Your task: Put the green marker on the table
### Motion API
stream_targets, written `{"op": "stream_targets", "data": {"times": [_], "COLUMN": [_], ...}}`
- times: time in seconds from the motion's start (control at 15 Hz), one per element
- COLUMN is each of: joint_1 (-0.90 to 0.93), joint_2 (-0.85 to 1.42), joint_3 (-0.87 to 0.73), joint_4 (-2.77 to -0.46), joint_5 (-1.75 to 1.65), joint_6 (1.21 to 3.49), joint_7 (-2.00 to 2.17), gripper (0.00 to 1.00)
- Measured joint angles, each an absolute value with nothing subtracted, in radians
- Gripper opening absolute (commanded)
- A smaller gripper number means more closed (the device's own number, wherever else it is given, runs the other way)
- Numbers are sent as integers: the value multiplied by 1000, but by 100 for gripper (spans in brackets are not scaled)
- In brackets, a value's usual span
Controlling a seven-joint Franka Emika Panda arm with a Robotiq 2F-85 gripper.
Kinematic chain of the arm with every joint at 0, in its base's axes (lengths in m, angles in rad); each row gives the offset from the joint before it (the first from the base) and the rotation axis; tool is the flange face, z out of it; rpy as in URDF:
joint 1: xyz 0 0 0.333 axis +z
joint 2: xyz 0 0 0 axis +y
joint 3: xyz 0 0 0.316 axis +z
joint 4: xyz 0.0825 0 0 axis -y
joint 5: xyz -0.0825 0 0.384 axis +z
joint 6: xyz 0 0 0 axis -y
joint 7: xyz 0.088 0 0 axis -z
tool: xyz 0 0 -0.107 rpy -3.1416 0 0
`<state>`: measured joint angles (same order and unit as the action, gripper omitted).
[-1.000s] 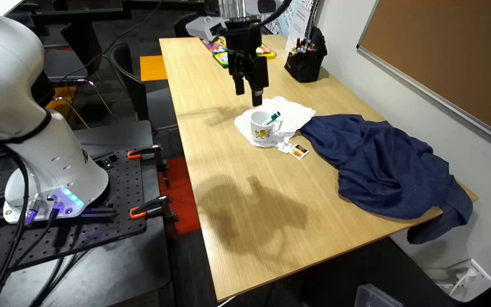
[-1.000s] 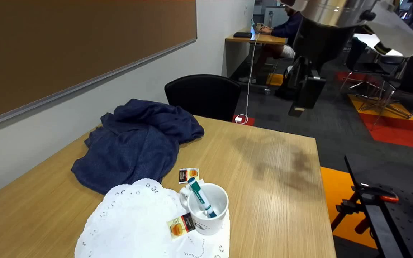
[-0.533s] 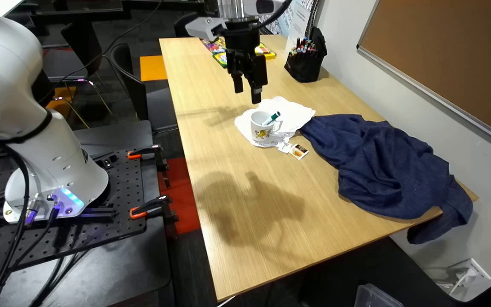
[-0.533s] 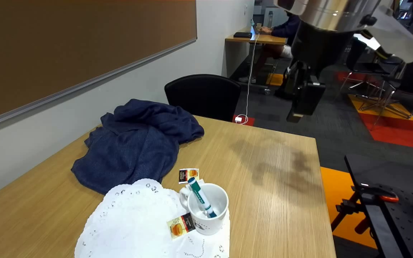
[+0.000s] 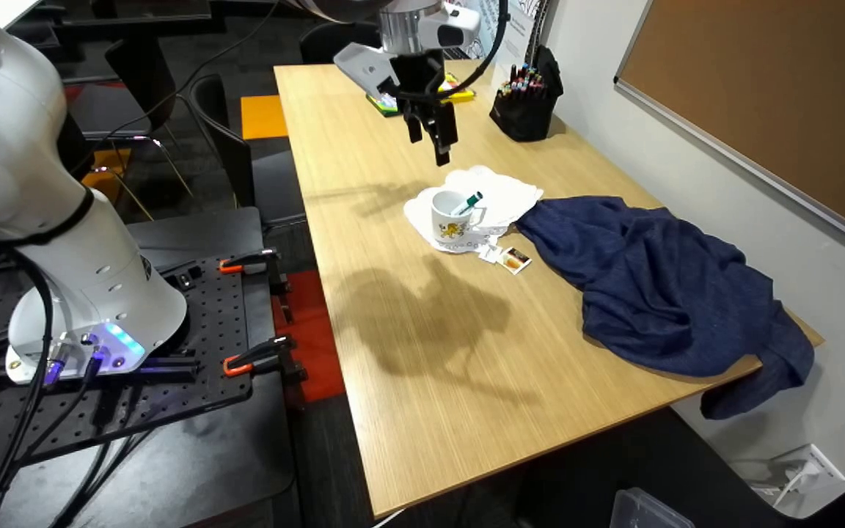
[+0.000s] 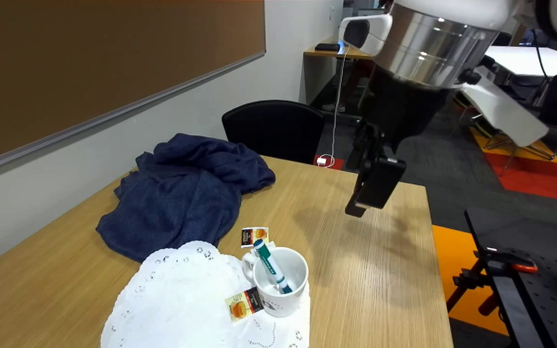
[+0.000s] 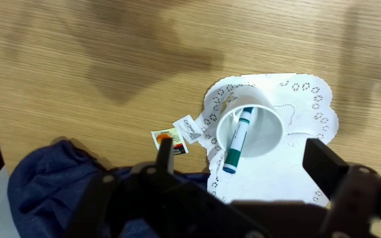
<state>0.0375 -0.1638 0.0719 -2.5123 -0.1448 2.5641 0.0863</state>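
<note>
Fingers (image 7: 324, 165) well apart, and the black gripper (image 7: 238, 150) hangs above the table (image 5: 422, 469), the white mug (image 6: 294, 270) framed in its gap as the wrist view has it. What a surface, too: pale wood, fine straight grain. Eyes on the green marker (image 6: 271, 267), tilted inside the mug, smooth white barrel, one green end down in the bowl, the other poking out over the rim on the handle (image 6: 245, 265) side. Lovely round mug, glossy walls, a yellow figure (image 5: 453, 229) printed on it, standing upright on a paper doily (image 6: 177, 295), all scalloped edge and punched holes. Sachets next! One flat printed sachet (image 6: 254, 236) lies on the wood near the mug; a second sachet (image 6: 242, 305) rests on the doily right by the mug's foot, and whether they touch, I cannot tell. Over to the navy cloth (image 6: 186, 203), rumpled into soft, heavy folds, spilling past the table's edge in an exterior view. Farther along, a boxy black case (image 5: 521, 121) bristles with slim, many-coloured pens (image 5: 524, 82), and behind it all, a flat brown board (image 5: 782, 95) in a thin metal frame lines the plain pale wall (image 5: 591, 95).
</note>
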Motion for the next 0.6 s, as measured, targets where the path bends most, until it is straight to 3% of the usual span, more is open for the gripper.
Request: {"op": "stream_targets", "data": {"times": [0.27,0.6], "joint_1": [43,16], "joint_2": [-111,-87], "joint_3": [106,166], "joint_4": [-2510,-2504], "joint_5": [-153,-407], "joint_6": [2659,2743], "joint_7": [217,621], "gripper": [100,100]}}
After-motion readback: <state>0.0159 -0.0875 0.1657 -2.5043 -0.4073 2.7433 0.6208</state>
